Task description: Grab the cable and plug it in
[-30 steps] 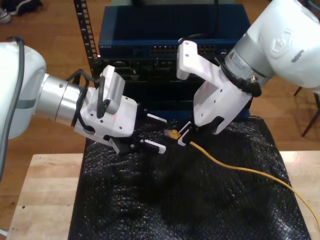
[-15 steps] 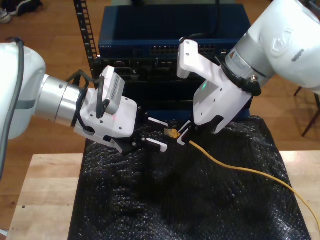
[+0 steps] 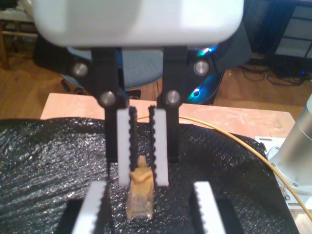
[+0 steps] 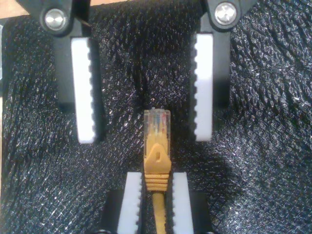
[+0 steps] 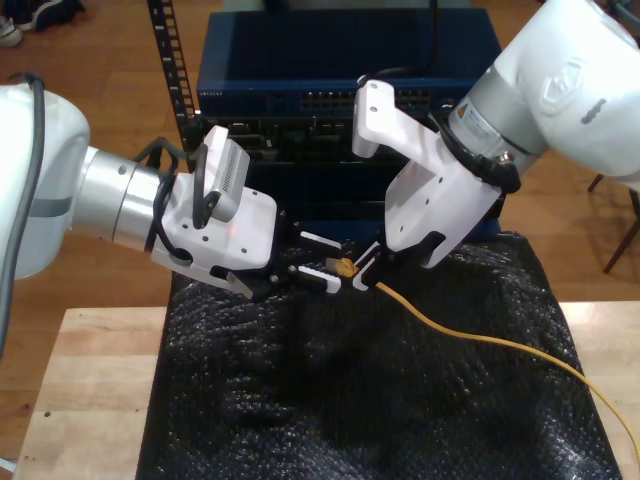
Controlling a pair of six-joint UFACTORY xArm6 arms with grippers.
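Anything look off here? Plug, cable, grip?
Nothing stands out. My second gripper is shut on the cable at its boot. The plug sits straight and looks intact, pointing into my first gripper, which is open. The cable trails loosely across the black mat with no kinks visible.

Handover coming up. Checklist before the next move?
1. My second gripper holding the cable: jaws shut on the boot behind the plug. Ok.
2. My first gripper ready to take it: jaws open. Ok.
3. Plug between my first gripper's pads: tip sits between them, roughly centred, touching neither. Ok.
4. Plug clip orientation for insertion: clip faces my second wrist camera.
5. Cable slack: trails loose over the mat toward the exterior view's right. Ok.
6. Free port on the switch: too small to read. Cannot tell.
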